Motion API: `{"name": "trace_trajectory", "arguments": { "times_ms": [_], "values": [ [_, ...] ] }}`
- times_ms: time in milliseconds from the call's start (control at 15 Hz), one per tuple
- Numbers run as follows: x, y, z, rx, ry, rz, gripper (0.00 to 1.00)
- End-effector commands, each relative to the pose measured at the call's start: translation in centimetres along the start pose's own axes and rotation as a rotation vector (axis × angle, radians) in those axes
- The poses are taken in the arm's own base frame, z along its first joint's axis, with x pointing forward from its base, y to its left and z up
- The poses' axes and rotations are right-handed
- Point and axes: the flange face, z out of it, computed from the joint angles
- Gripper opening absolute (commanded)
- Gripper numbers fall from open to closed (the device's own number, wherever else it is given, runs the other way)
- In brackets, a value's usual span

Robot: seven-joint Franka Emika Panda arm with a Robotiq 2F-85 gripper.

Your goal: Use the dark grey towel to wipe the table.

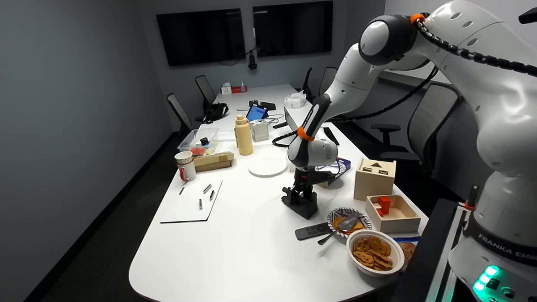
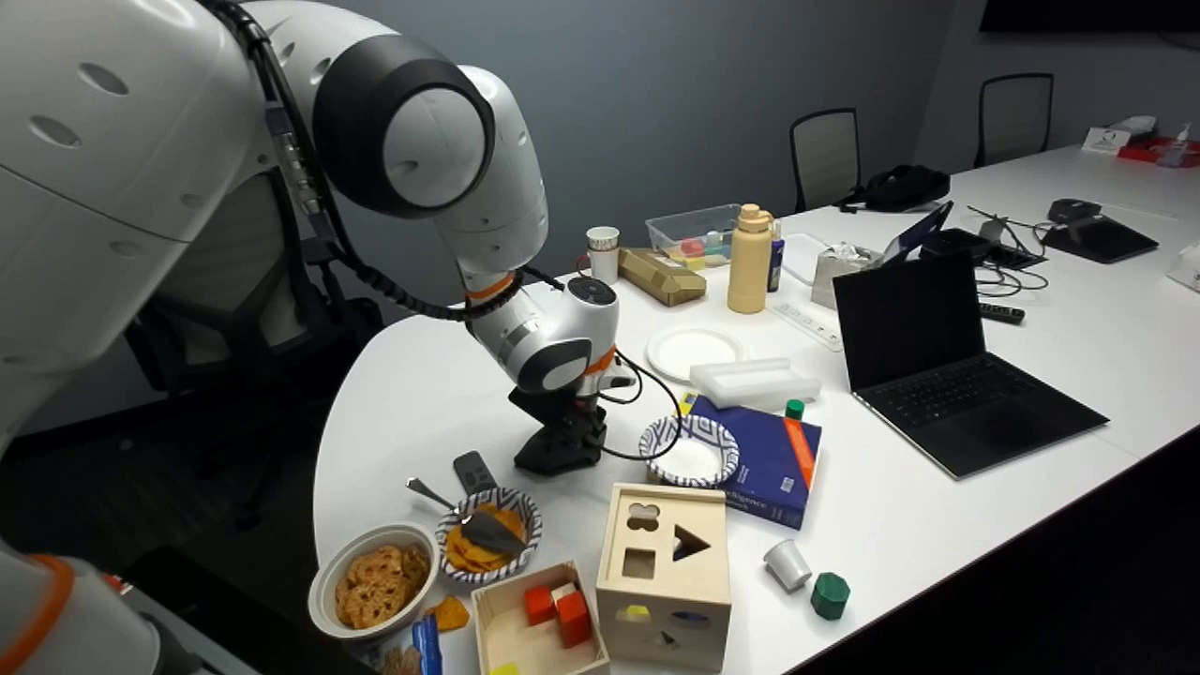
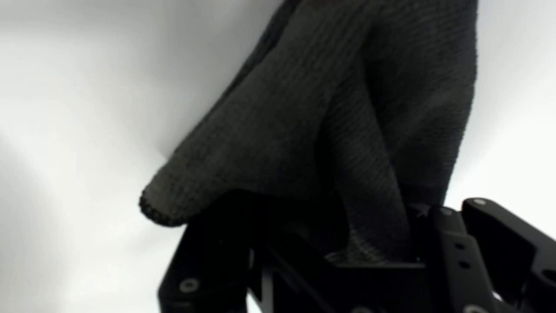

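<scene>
Dark grey cloth towel [image 3: 299,121] is bunched and pinched in the black gripper [image 3: 332,224]; long axis runs up, slightly right, in wrist view; corner pokes left.

White arm [image 1: 497,98], orange bands [image 1: 305,134], ribbed black cable [image 1: 497,61], FRANKA lettering [image 1: 499,246], 3 green lights [image 1: 485,278]

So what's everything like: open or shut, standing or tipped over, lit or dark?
dark grey towel: crumpled, gripped in the jaws
table: cluttered
laptop: open, unlit
small screen: lit blue
tan bottle: upright, capped
small grey cup: tipped over
clear bin: open
blue book: closed
wall screens: dark
</scene>
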Motion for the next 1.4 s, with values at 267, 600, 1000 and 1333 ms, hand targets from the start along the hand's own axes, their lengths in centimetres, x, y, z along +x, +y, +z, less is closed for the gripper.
{"name": "trace_trajectory", "arguments": {
  "times_ms": [267,600,1000,1333],
  "values": [
    [-1.6,-1.2,-0.9,-0.032,-0.069,-0.017,0.0],
    [0.1,1.5,-2.8,-0.091,-0.027,0.019,0.0],
    [3.7,2.9,-2.9,-0.104,0.019,0.022,0.0],
    [5.8,0.4,-1.4,-0.034,0.019,-0.012,0.0]
  ]
}}
